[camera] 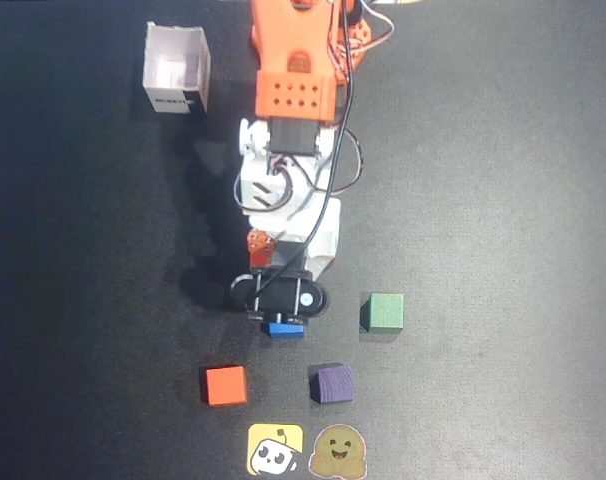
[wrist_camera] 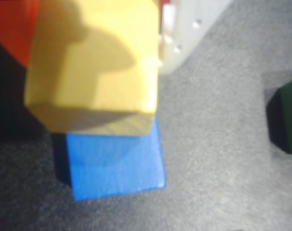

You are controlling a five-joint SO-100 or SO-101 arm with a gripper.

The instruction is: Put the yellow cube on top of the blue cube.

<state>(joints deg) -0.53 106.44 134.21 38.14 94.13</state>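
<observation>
A dark, slightly speckled mat [camera: 503,150] covers the whole table in the overhead view; nothing of the room beyond it shows. The orange-and-white arm [camera: 288,190] reaches from the top edge down the middle of the mat. Near the top-left stands a small open white box [camera: 176,68], well apart from the cubes.

The gripper [camera: 283,305] hangs over the blue cube [camera: 284,328], which lies a little below the centre of the mat — only its lower edge peeks out beneath the arm's head in the overhead view. In the wrist view the yellow cube [wrist_camera: 95,62] sits clamped between an orange finger [wrist_camera: 13,29] on the left and a white finger [wrist_camera: 184,29] on the right, and it overlaps the upper part of the blue cube [wrist_camera: 114,166]; whether the two cubes touch cannot be told.

Around them lie a green cube [camera: 385,312] just to the right of the gripper, an orange cube [camera: 226,385] lower left and a purple cube [camera: 334,383] lower right, all apart from the blue one. The green cube [wrist_camera: 285,115] shows at the right edge of the wrist view too. At the bottom edge of the mat lie two flat stickers side by side — a yellow sticker [camera: 275,449] with a cartoon face and a brown smiling sticker [camera: 338,452].
</observation>
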